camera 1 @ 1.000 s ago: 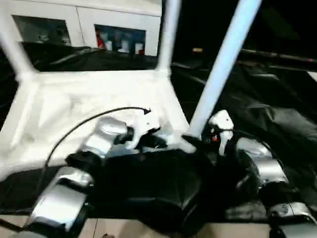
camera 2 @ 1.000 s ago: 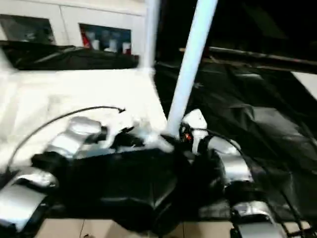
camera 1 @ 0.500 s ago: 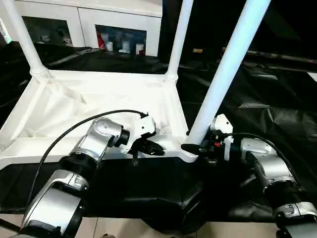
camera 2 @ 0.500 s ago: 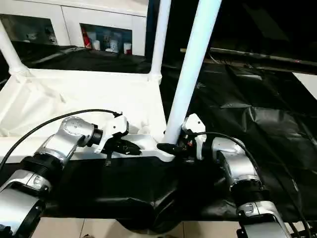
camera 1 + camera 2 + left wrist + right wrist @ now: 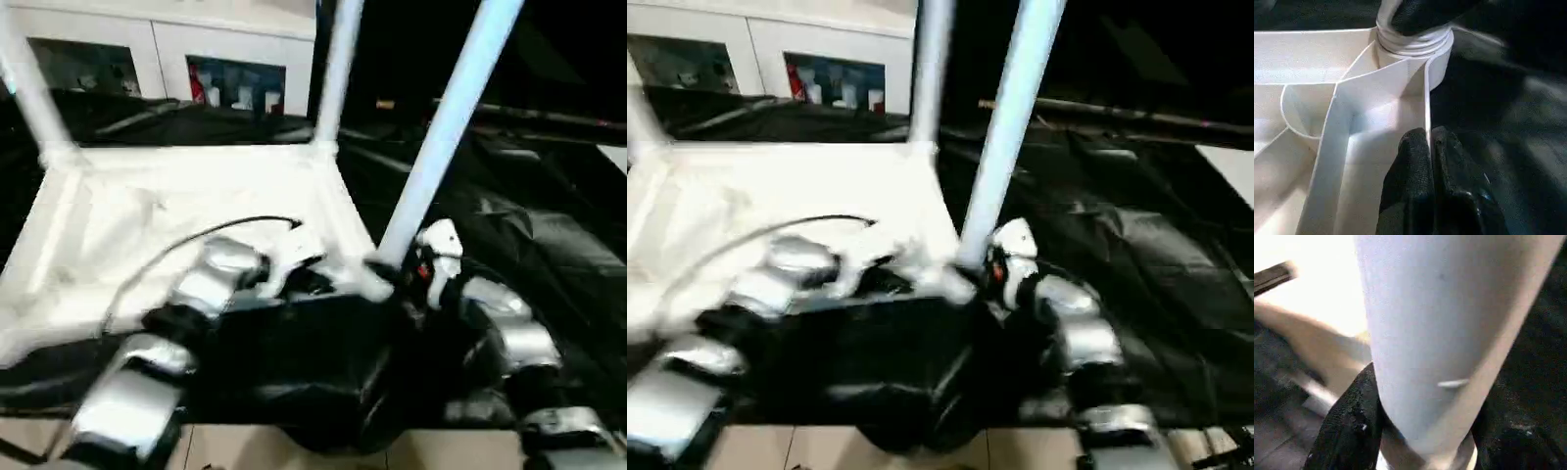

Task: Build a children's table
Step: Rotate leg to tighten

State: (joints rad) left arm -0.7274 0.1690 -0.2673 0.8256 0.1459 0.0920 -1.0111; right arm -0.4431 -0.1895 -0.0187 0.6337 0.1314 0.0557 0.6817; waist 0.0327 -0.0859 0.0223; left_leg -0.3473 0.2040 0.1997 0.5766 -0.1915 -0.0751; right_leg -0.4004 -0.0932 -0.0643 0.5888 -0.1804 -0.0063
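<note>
The children's table lies upside down: its white tabletop (image 5: pixel 176 206) shows its ribbed underside. Three white legs stand in corner sockets, at far left (image 5: pixel 29 88), far right (image 5: pixel 336 69) and near right (image 5: pixel 446 137). My left gripper (image 5: pixel 312 284) is at the near edge. In the left wrist view it (image 5: pixel 1429 147) is shut on the thin rim wall (image 5: pixel 1426 98), close to the near right socket (image 5: pixel 1415 46). My right gripper (image 5: pixel 392 272) is at the foot of the near right leg. The right wrist view shows its fingers (image 5: pixel 1354 421) clasping that leg (image 5: pixel 1449 323) from both sides.
The tabletop rests on a work table draped in crinkled black cloth (image 5: pixel 549 245), which stretches off to the right. A white cabinet with glass doors (image 5: pixel 176 49) stands behind. A strip of pale floor (image 5: pixel 245 450) shows below the table's near edge.
The head camera has shaken and the picture has shifted. Both grippers stay at the tabletop's near right corner, left on the rim and right at the leg's foot.
</note>
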